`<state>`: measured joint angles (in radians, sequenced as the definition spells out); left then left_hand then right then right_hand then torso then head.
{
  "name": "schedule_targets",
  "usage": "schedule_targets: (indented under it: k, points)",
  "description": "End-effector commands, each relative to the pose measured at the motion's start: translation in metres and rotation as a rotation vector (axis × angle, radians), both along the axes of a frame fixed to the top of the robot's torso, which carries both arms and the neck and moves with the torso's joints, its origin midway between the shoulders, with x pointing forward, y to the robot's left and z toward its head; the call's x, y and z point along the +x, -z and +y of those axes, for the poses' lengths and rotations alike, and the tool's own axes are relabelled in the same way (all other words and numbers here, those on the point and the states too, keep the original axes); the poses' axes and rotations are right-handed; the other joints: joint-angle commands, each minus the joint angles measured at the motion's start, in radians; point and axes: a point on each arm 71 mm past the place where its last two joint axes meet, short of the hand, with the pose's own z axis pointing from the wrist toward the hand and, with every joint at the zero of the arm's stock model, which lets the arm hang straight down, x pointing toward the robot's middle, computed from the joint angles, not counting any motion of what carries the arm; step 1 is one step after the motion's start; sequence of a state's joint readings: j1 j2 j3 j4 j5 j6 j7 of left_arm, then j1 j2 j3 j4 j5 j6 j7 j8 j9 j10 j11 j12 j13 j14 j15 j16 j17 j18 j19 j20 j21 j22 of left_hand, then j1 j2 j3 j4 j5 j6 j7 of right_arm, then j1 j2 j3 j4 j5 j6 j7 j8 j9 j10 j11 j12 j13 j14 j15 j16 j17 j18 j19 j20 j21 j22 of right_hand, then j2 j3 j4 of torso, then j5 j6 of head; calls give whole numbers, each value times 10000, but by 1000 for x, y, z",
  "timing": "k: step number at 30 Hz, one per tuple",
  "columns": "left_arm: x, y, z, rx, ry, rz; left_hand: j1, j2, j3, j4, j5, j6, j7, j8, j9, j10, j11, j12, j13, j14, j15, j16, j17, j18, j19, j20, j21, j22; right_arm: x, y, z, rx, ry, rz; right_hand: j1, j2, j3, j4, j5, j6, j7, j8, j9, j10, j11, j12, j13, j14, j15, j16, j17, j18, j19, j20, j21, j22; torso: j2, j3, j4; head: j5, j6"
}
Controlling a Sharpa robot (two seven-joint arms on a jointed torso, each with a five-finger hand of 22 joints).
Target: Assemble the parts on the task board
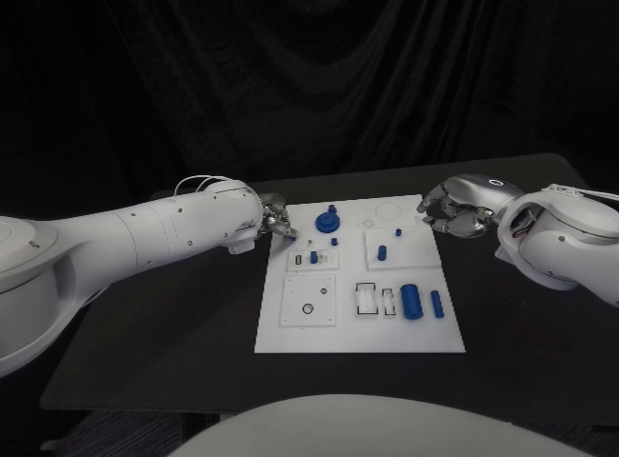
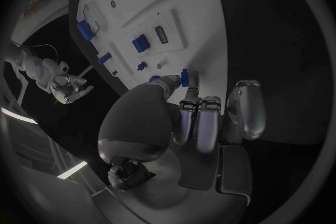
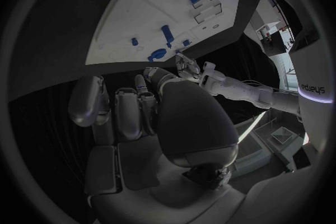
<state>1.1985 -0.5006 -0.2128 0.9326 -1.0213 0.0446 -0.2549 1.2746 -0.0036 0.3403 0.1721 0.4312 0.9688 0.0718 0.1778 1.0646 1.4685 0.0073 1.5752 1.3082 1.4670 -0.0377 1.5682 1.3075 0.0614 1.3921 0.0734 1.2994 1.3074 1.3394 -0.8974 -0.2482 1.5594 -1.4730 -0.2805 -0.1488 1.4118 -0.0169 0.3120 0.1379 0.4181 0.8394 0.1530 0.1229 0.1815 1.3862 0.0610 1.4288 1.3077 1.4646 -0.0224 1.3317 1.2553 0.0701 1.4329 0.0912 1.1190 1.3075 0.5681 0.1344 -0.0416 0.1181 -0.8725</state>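
The left robot hand (image 1: 274,226) sits at the end of a white arm that enters from the left edge of the head view and reaches to the upper left corner of the flat white rectangular task board (image 1: 309,328). In the left wrist view its silver fingers (image 2: 199,123) curl inward, and a small blue part (image 2: 185,77) shows at the fingertips against the board's edge; whether it is pinched or merely touched I cannot tell.

The right robot hand (image 1: 454,211) hovers at the upper right corner of the board, over the black worktop (image 1: 159,333), its arm bent in from the right edge. Its fingers (image 3: 129,115) are curled in toward the palm with nothing visible between them.

The board lies in the centre of the frame. On it stand a round blue knob-shaped part (image 1: 328,224) near the top, a short blue peg (image 1: 383,252) in the middle, and a thick blue cylinder (image 1: 409,302) beside a thin blue rod (image 1: 436,305) at the lower right.
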Motion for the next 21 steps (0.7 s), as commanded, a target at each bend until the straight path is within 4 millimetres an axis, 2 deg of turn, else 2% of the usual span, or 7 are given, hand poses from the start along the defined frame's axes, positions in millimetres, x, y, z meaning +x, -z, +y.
schedule_targets:
  k: [1,12,21]
  points:
    - [-4,-1,2,-1314,-756,169,-18,-136,102,-36,-40,150,-81,-63,29,1023,-79,-44,2626,1038,-48,26,2633,64,-10,-31,10,1741,-1,2,-3,-124,200,105,83,-36,58,19,47,69,-21,-38,-5,-86,12,-54,240,136,77,-51,-7,204,-62,-18,-51,1418,-4,-4,-3,16,-2]
    - [-35,-3,24,-1719,-1505,730,-202,-214,215,-51,-194,297,-119,2,89,1023,-102,-44,2626,1038,-66,26,2633,73,-29,-46,-26,1728,0,2,-7,-184,335,137,73,-38,66,18,50,87,-23,-33,-3,-93,10,-58,233,131,76,-62,-20,205,-65,-18,-60,1416,-13,0,4,41,-2]
    - [-54,-4,28,-1497,-1941,1060,-254,-260,366,-163,-230,393,-167,69,156,1023,-147,-44,2626,1038,-105,26,2633,78,-25,-75,-37,1723,0,2,-8,-207,359,152,73,-38,66,18,50,87,-23,-33,-3,-93,10,-58,233,131,76,-62,-20,205,-65,-18,-60,1416,-36,9,22,44,-2]
